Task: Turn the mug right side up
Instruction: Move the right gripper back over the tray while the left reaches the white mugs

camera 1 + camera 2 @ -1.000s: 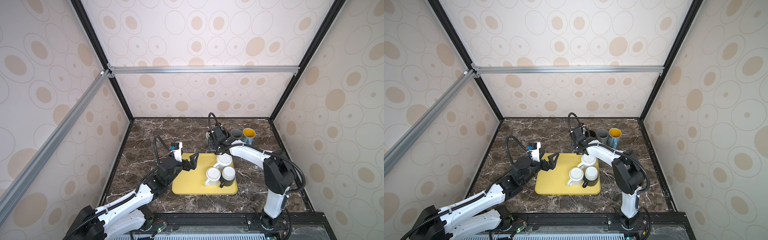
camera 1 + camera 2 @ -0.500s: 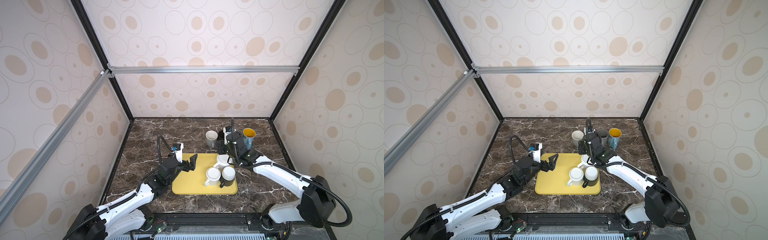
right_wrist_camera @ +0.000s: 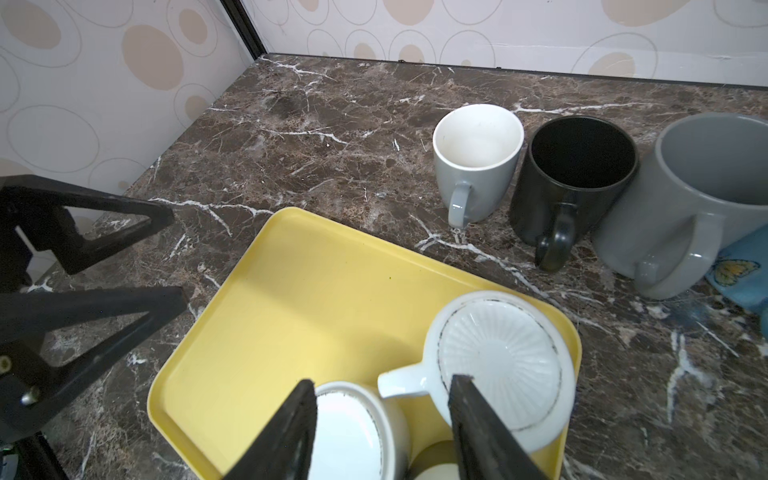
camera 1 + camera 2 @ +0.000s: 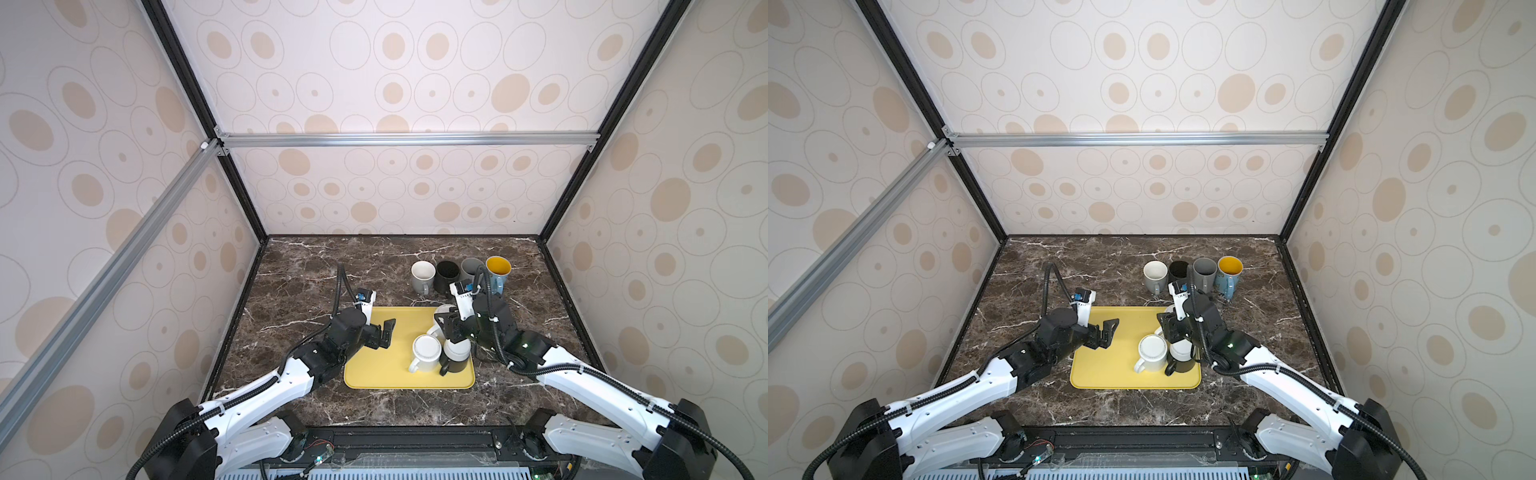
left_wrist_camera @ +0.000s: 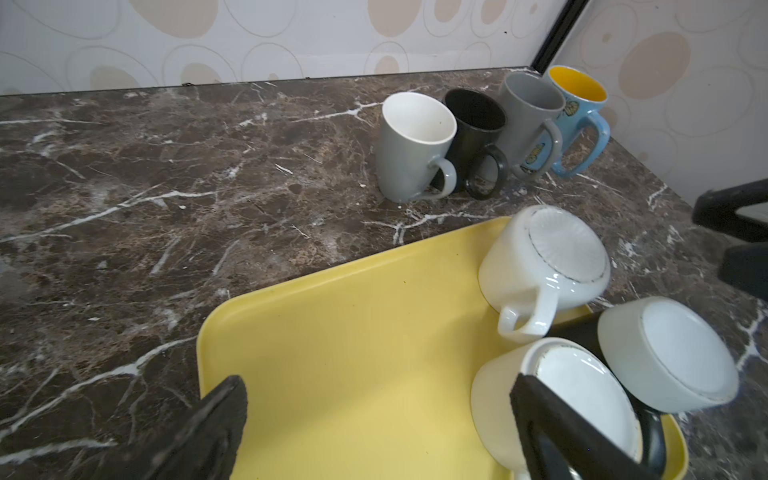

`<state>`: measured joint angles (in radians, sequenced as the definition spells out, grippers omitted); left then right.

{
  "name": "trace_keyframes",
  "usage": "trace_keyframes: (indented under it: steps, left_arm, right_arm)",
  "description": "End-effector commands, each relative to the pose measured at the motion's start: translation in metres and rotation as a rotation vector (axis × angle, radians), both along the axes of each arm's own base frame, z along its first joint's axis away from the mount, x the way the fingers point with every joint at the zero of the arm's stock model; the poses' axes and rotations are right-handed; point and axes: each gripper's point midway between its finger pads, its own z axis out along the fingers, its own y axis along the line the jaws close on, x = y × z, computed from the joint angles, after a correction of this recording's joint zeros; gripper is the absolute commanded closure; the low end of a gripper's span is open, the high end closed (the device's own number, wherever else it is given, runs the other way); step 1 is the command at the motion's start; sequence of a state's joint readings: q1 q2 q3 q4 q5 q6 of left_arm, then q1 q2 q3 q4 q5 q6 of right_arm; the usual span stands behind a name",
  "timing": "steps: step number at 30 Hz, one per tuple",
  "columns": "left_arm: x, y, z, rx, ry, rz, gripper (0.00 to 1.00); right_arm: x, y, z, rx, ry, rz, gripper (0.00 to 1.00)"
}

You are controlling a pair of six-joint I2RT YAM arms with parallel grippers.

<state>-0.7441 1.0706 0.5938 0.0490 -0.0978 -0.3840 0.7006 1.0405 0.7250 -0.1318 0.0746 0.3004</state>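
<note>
The right gripper [image 3: 384,380] is hovering, spread, over the upturned white mug [image 3: 498,353] at two o'clock on the yellow tray [image 3: 291,291]; the left gripper [image 5: 376,380] is gaping empty.

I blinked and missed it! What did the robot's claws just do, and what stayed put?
The right claw let go of the light grey mug at the back, then swung forward. It now hangs open above the upside-down mugs on the yellow tray. The left claw stayed open over the tray, barely moving. Everything else stayed put.

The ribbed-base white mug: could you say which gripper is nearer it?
Right. The right gripper hangs above the ribbed-base mug; the left gripper is over the yellow tray's opposite side.
</note>
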Motion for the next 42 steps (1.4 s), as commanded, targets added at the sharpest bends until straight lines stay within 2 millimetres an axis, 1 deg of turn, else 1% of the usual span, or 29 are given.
trace_keyframes:
  steps: [1, 3, 5, 9, 15, 19, 24, 30, 36, 42]
  left_arm:
    - [-0.018, -0.021, 0.007, -0.009, 0.033, -0.128, 0.02]
    - [-0.026, -0.03, 0.005, 0.025, 0.043, -0.16, 0.04]
    - [-0.034, -0.036, 0.002, 0.059, 0.053, -0.184, 0.06]
    - [-0.046, -0.048, 0.0, 0.088, 0.063, -0.238, 0.1]
    - [-0.058, -0.058, -0.003, 0.115, 0.074, -0.277, 0.12]
    - [-0.064, -0.065, -0.007, 0.131, 0.078, -0.294, 0.14]
    - [-0.07, -0.073, -0.009, 0.137, 0.084, -0.314, 0.2]
    - [-0.074, -0.078, -0.015, 0.155, 0.104, -0.332, 0.36]
    - [-0.084, -0.087, -0.027, 0.185, 0.133, -0.357, 0.39]
    - [-0.088, -0.094, -0.037, 0.203, 0.149, -0.376, 0.41]
  right_arm:
    - [-0.01, -0.013, -0.01, -0.033, 0.039, -0.025, 0.45]
    - [-0.011, -0.021, -0.013, -0.043, 0.047, -0.064, 0.45]
    - [-0.012, -0.025, -0.013, -0.046, 0.049, -0.084, 0.45]
    - [-0.014, -0.029, -0.012, -0.042, 0.07, -0.106, 0.45]
    - [-0.015, -0.033, -0.01, -0.021, 0.065, -0.13, 0.45]
    - [-0.017, -0.037, -0.012, -0.021, 0.067, -0.144, 0.45]
    - [-0.019, -0.036, -0.015, -0.011, 0.078, -0.135, 0.45]
    - [-0.021, -0.036, -0.02, -0.007, 0.094, -0.142, 0.46]
    - [-0.024, -0.037, -0.027, -0.006, 0.123, -0.144, 0.46]
    - [-0.025, -0.035, -0.031, 0.002, 0.132, -0.139, 0.46]
